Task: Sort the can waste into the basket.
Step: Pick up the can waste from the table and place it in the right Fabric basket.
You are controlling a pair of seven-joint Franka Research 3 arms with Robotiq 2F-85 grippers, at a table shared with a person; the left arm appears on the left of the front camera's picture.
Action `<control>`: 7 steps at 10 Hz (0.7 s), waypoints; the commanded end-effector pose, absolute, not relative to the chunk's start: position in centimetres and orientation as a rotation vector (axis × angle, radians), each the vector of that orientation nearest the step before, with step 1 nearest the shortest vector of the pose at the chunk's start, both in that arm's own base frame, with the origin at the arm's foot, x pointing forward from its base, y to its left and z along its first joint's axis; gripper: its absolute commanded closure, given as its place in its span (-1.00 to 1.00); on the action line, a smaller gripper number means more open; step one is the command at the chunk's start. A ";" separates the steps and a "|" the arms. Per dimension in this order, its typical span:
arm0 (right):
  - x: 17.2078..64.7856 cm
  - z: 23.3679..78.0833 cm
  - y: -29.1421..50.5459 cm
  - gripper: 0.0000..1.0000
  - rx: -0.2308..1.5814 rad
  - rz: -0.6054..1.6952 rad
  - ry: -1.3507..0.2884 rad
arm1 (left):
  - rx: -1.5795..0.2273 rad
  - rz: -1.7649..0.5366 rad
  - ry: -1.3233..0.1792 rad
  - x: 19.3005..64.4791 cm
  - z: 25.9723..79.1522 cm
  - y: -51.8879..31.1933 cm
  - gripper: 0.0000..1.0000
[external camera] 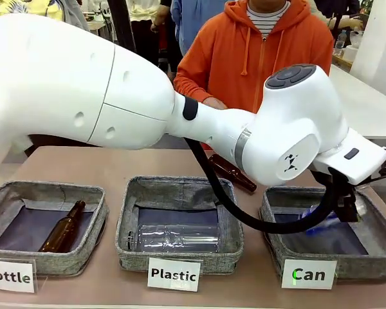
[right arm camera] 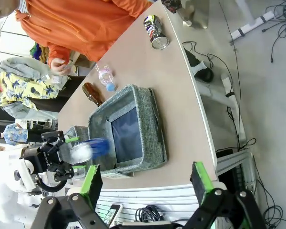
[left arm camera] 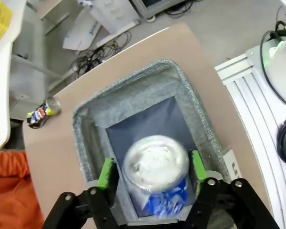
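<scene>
My left arm reaches across to the grey "Can" basket (external camera: 373, 261) at the front right. Its gripper (external camera: 340, 214) hangs over the dark lining. The blue-and-white can (left arm camera: 157, 174) sits between the green pads (left arm camera: 106, 172), end-on. A narrow gap shows beside one pad, the jaws stand wider than the can, and the can (right arm camera: 94, 147) looks blurred just past the fingertips. The dark can with red and yellow marks (left arm camera: 42, 113) lies on its side on the table beyond the basket (left arm camera: 181, 90). My right gripper (right arm camera: 145, 183) is open with nothing in it, off the table's end.
The "Plastic" basket (external camera: 235, 248) holds a clear bottle (external camera: 177, 237). A brown bottle (external camera: 63, 226) lies in the "Bottle" basket (external camera: 6, 257). Another brown bottle (external camera: 235, 174) and a small clear bottle (right arm camera: 105, 76) lie on the table. A person in an orange hoodie (external camera: 257, 51) stands opposite.
</scene>
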State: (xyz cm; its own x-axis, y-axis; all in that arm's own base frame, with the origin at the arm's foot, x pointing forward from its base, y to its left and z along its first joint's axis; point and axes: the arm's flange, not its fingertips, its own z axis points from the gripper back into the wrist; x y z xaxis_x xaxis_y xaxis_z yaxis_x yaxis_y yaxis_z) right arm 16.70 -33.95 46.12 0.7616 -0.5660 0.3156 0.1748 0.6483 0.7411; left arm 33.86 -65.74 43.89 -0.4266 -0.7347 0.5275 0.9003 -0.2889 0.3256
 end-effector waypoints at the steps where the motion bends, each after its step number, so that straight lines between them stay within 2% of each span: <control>1: 16.8 46.3 -33.9 -1.00 0.749 -0.469 -0.556 | -0.306 -1.848 -0.733 33.5 45.4 -64.8 -1.00; 4: 16.8 46.3 -33.9 -1.00 0.749 -0.469 -0.556 | -0.299 -1.796 -0.799 33.4 48.6 -62.2 -1.00; 7: 16.7 46.1 -34.0 -1.00 0.756 -0.448 -0.568 | -0.232 -1.626 -0.748 33.8 56.7 -52.2 -1.00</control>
